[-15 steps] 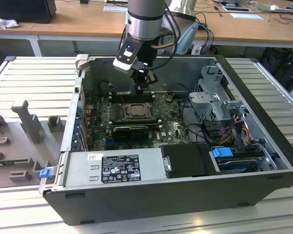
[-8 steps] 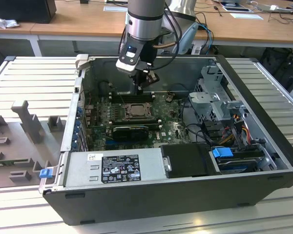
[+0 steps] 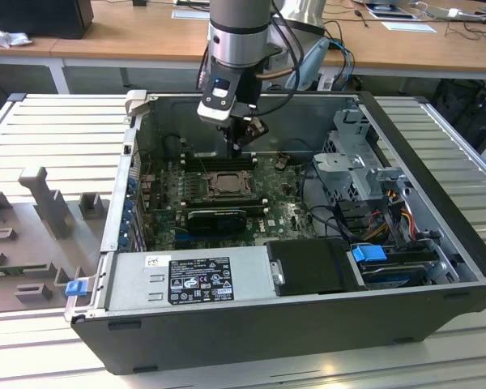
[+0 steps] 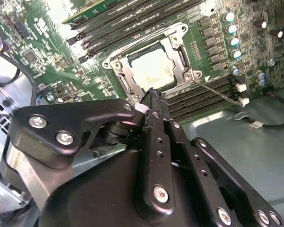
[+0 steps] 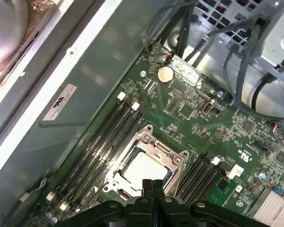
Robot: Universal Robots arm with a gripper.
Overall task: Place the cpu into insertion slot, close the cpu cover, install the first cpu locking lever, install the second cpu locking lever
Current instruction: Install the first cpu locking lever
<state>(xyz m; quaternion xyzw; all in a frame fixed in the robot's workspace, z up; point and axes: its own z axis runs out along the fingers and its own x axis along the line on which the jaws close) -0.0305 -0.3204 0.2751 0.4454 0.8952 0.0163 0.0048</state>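
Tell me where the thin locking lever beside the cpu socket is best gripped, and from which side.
Probably near its free end: the locking lever is a thin bare rod lying over the memory slots, away from the cpu cover. Come from above, fingers across the rod.

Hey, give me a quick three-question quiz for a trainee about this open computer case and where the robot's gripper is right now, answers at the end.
1. True or false: the pale silvery square cpu lies inside the dark-framed square insertion slot on the green circuit board.
2. Multiple choice: the black gripper is nearest to A) the blue-tabbed drive bay, B) the insertion slot, C) the grey power supply.
3. Fill in: the gripper's fingers are ____, with nothing between them.
Key: 1 true; 2 B; 3 shut.
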